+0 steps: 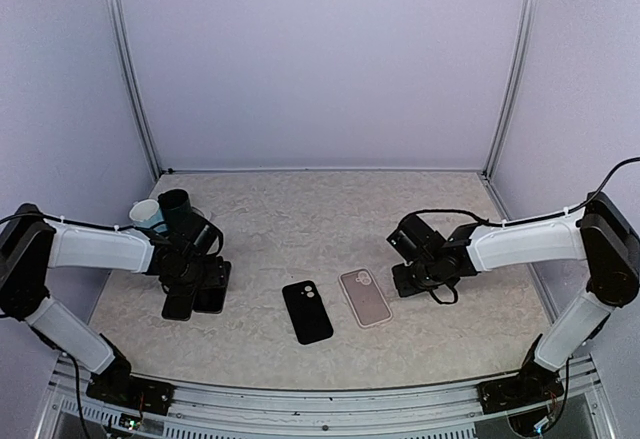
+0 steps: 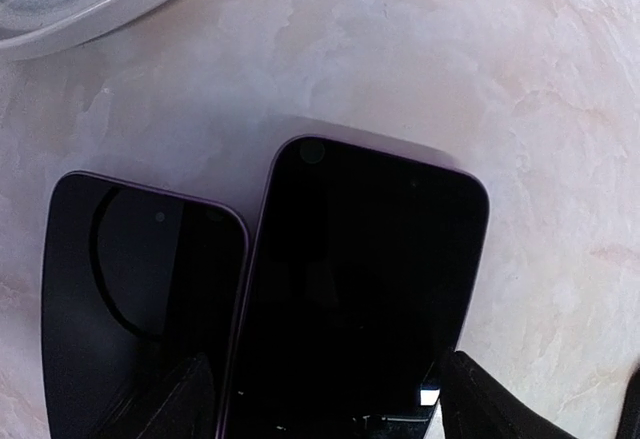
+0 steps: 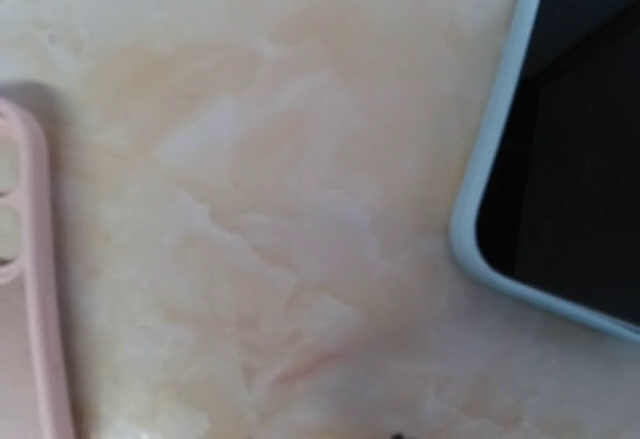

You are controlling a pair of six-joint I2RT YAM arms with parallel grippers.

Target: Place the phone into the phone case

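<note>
Lilac walls (image 1: pixel 320 59), alu posts (image 1: pixel 128 69), marbled beige worktop (image 1: pixel 300 219). Phone (image 2: pixel 360 289) lies flat at left, 2nd phone (image 2: pixel 130 299) close beside it; L tool (image 1: pixel 188 297) fingers (image 2: pixel 490 414) straddle the first one's middle, can't tell if gripping. Pink case (image 1: pixel 365 297) mid-worktop, R tool (image 1: pixel 415 277) just right of it, state can't tell

Between the pink case (image 1: pixel 364 297) and the black piece (image 1: pixel 307 311) just to its left, only a narrow strip of bare table (image 1: pixel 300 219) is open. Behind the pink case the table is free up to the back wall. Just right of it the right gripper (image 1: pixel 415 277) hangs low over a pale-rimmed dark thing (image 3: pixel 560 159), closing that side. Well to its left, two dark phones (image 2: pixel 360 289) lie almost touching under the left gripper (image 1: pixel 190 294), with a cup (image 1: pixel 145 214) behind.
</note>
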